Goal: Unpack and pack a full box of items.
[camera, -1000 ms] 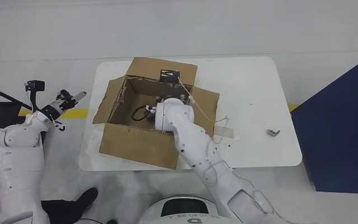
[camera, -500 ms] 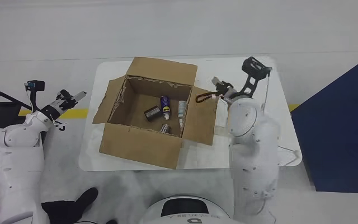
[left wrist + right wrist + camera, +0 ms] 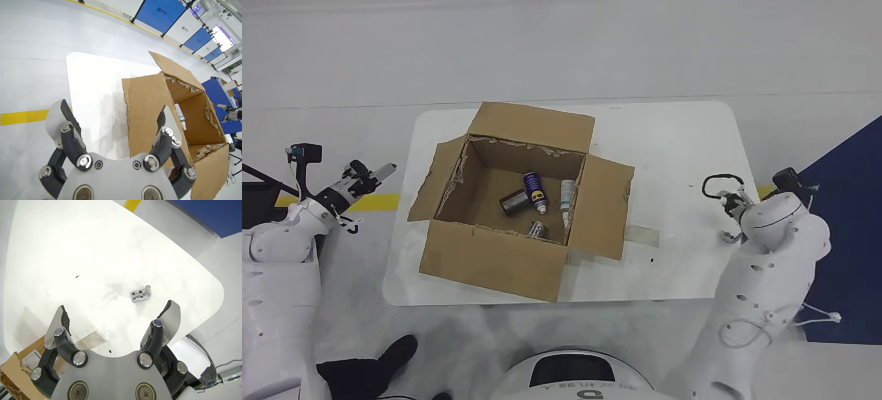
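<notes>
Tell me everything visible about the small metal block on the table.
The small metal block is a flat silver-grey plate with several round holes on top and a short peg at one end. It lies flat on the white table near a rounded corner, just beyond the open right gripper, touching nothing else.

Top: high, looking down on white rounded table and open brown cardboard box; left wrist: oblique, off-table, facing that box; right wrist: close above table corner.

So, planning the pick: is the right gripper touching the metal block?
Apart. Right wrist view shows bare table between the right gripper and the metal block.
</notes>
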